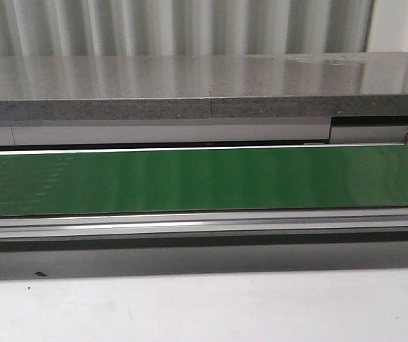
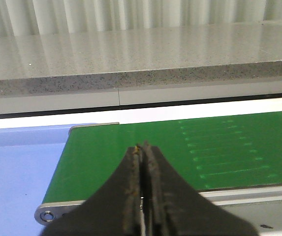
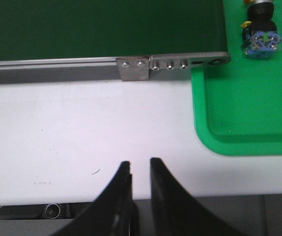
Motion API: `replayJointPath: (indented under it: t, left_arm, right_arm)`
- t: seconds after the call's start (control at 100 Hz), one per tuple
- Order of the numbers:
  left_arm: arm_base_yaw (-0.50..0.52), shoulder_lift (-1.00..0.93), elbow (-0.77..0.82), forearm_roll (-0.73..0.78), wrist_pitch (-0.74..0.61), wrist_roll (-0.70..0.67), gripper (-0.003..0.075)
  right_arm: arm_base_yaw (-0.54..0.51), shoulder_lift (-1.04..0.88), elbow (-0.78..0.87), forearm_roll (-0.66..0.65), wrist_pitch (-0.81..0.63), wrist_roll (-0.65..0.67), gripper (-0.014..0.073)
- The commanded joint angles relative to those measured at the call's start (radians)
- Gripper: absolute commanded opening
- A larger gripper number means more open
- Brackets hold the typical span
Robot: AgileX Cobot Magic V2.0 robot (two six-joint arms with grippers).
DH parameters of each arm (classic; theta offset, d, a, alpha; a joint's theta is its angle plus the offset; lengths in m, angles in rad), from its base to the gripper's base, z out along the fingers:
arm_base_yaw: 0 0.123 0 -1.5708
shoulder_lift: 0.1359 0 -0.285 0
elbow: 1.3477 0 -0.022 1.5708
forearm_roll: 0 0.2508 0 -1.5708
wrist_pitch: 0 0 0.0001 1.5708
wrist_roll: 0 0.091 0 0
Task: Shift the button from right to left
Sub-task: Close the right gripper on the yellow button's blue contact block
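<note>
- A long green conveyor belt [image 1: 204, 178] runs from side to side across the front view, with a silver metal rail [image 1: 204, 222] along its near edge.
- Behind the belt sits a grey speckled stone ledge [image 1: 189, 85], and behind that a pale corrugated wall [image 1: 175, 25].
- In front of the belt lies the white worktop [image 1: 204, 306], with one small dark speck near its left side.
- No arm and no button appear in the front view.
- In the left wrist view, the left tool [image 2: 143, 150] hangs over the belt's near edge with its two black fingers pressed together and nothing between them.
- Beyond the end of the belt in that view lies a light blue tray [image 2: 17, 167], its rim just beside the belt's end roller.
- In the right wrist view, the right tool [image 3: 141, 164] hovers over the white worktop, its two black fingers slightly apart with a narrow gap and nothing in it.
- The same view shows the belt's end bracket [image 3: 172, 64], silver with a row of screws.
- Just past the bracket lies a green tray [image 3: 249, 113] with a raised rim.
- The button [image 3: 260, 34] lies on its side inside the green tray, near the picture's upper corner; its blue-grey contact block and black collar show, and its cap is cut off by the edge.
- The button is well apart from the right tool.
</note>
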State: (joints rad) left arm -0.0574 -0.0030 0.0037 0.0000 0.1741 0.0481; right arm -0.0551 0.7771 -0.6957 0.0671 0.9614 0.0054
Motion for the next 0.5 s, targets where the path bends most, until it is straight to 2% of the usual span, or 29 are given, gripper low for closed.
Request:
replayJointPath:
  t: [0.0, 0.06, 0.13, 0.49]
  left_arm:
    - [0.001, -0.033, 0.039, -0.009, -0.079, -0.010, -0.0020]
    - [0.001, -0.033, 0.039, -0.009, -0.079, -0.010, -0.0020]
    - [0.001, -0.033, 0.039, -0.009, -0.079, -0.010, -0.0020]
    - [0.001, -0.033, 0.039, -0.009, -0.079, -0.010, -0.0021]
  right_arm:
    - [0.000, 0.030, -0.070, -0.001, -0.018, -0.005, 0.0389]
    - [0.000, 0.049, -0.093, -0.001, 0.000, -0.005, 0.0526]
    - [0.000, 0.078, -0.125, -0.001, 0.019, -0.005, 0.0614]
    - [-0.028, 0.307, -0.319, -0.081, 0.080, -0.005, 0.0612]
